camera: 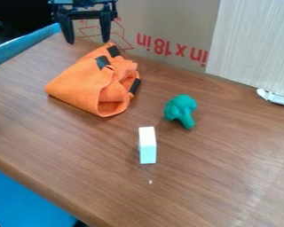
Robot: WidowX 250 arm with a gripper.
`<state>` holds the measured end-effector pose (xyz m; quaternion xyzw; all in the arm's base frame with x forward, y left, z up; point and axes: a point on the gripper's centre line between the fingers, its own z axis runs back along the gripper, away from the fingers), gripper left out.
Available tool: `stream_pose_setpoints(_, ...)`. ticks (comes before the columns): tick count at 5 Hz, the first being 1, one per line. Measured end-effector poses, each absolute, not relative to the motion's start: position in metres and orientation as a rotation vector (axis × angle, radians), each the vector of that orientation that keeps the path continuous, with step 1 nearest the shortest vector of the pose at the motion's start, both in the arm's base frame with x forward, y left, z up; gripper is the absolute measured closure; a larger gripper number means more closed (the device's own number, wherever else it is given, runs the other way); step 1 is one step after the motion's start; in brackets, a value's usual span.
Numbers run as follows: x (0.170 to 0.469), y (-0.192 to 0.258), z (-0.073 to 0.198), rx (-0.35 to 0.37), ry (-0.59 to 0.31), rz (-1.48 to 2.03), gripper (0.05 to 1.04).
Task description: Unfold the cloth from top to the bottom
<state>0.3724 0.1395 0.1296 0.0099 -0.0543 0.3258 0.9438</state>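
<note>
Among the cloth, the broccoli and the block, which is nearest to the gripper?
The crumpled orange cloth, just below the gripper in the view; the green broccoli and the pale block lie farther away.

This looks like a lab: wood-grained table [227, 177] backed by cardboard [168, 22].

Soft matt orange cloth [79, 85], glossy wood table [227, 177]

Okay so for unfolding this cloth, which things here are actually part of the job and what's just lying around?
Part of the job:
orange cloth with black patches, bunched up
black gripper, jaws apart, near the cloth

Just lying about:
green toy broccoli
small white-and-pale-teal block
</note>
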Motion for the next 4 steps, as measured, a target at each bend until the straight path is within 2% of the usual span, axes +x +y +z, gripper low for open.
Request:
stream_pose_setpoints(1,0.372,0.138,0.113,0.012,-0.062,0.669,0.083)
stream_pose_setpoints(3,0.386,0.147,0.131,-0.034,-0.058,0.734,0.083)
stream_pose_setpoints(4,0.391,0.142,0.123,-0.016,-0.053,0.737,0.083)
